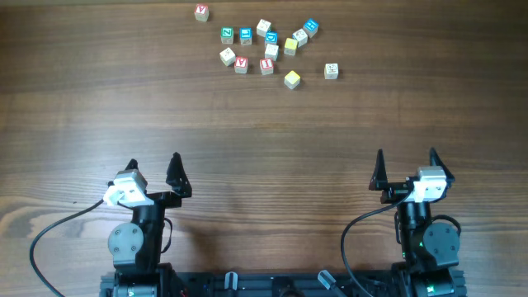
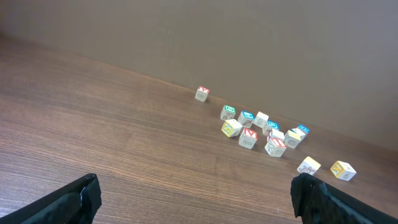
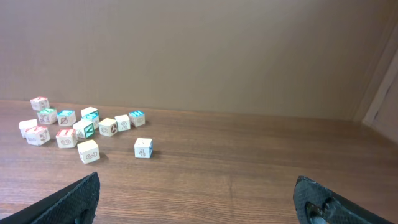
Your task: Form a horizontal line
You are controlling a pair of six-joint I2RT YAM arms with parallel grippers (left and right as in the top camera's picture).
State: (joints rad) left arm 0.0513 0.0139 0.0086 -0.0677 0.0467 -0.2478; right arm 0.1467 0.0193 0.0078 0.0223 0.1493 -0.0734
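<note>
1. My left gripper (image 1: pixel 154 169) and right gripper (image 1: pixel 407 165) both sit spread and empty at the near edge of the brown wooden table (image 1: pixel 264 140).
2. The small painted wooden letter cubes (image 1: pixel 271 49) lie scattered by the far edge — no line yet, so I judge everything is left to do.

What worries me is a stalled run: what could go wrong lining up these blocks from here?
The cluster of blocks is tightly packed, so a grasp on one may knock its neighbours. All blocks lie far from the left gripper and right gripper, both open; the outlying block may strain reach.
</note>
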